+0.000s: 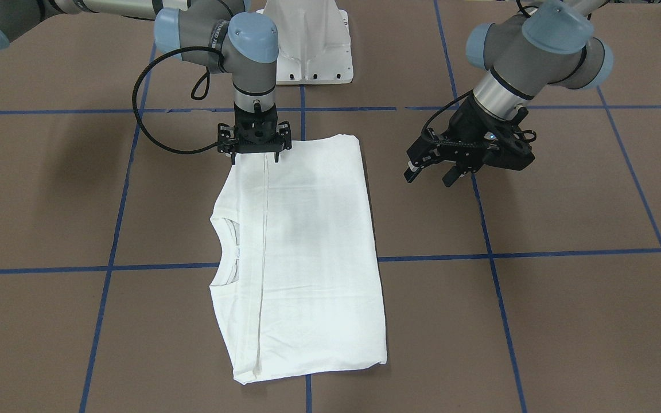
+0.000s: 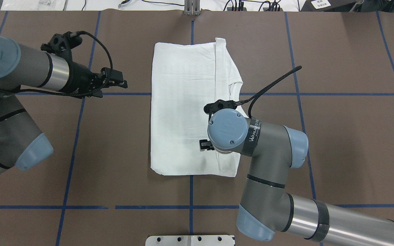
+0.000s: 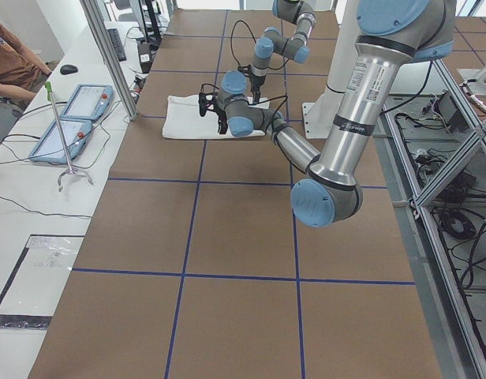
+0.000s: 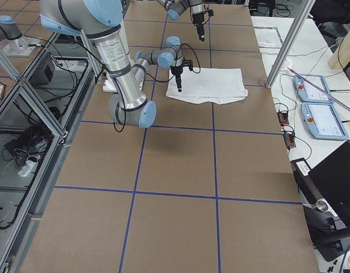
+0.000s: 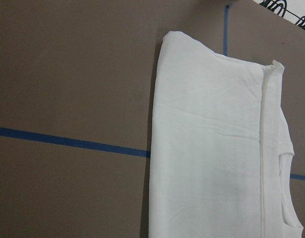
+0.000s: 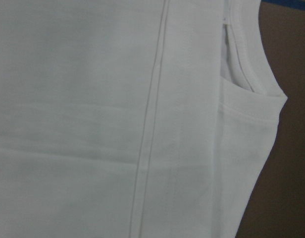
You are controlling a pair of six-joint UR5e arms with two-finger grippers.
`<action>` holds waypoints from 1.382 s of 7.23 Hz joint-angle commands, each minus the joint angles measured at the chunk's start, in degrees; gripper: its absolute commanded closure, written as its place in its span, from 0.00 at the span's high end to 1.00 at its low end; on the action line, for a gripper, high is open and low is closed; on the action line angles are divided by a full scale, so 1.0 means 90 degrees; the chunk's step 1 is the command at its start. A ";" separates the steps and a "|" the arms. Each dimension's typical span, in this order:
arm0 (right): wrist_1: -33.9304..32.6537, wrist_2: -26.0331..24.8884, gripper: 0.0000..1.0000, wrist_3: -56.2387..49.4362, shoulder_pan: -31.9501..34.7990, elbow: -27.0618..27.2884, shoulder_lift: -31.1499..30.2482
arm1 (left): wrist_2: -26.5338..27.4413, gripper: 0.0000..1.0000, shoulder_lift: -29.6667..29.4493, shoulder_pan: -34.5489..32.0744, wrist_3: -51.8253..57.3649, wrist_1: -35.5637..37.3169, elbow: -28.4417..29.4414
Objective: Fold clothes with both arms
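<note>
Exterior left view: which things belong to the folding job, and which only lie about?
Job: shirt, left gripper, right gripper.
Lying about: tablets, mouse.

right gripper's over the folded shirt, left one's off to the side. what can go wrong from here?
1. The right gripper hangs open over the stacked edge of the white shirt; a pinch there may catch only some layers.
2. The left gripper is off the cloth, so a one-sided lift would likely skew the fold.
</note>
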 commanded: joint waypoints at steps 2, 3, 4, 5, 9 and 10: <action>-0.0030 0.0026 1.00 -0.0218 -0.0080 -0.0224 -0.0004 | 0.0000 1.00 0.0007 0.0124 -0.0013 -0.0039 0.0058; -0.0040 0.0055 1.00 -0.0277 -0.0080 -0.0224 -0.0023 | -0.0010 1.00 -0.0012 0.0124 -0.0023 -0.0049 0.0068; -0.0040 0.0065 1.00 -0.0307 -0.0090 -0.0215 -0.0062 | -0.0010 1.00 -0.0032 0.0124 -0.0023 -0.0049 0.0077; -0.0224 0.0065 1.00 -0.0346 -0.0090 -0.0215 -0.0033 | -0.0010 1.00 -0.0042 0.0124 -0.0023 -0.0049 0.0116; -0.0304 0.0055 1.00 -0.0502 -0.0100 -0.0195 -0.0140 | 0.0010 1.00 -0.0100 0.0271 -0.0032 -0.0059 0.0282; -0.0430 0.0065 1.00 -0.0696 -0.0051 -0.0137 -0.0140 | 0.0010 1.00 -0.0100 0.0290 -0.0032 -0.0059 0.0292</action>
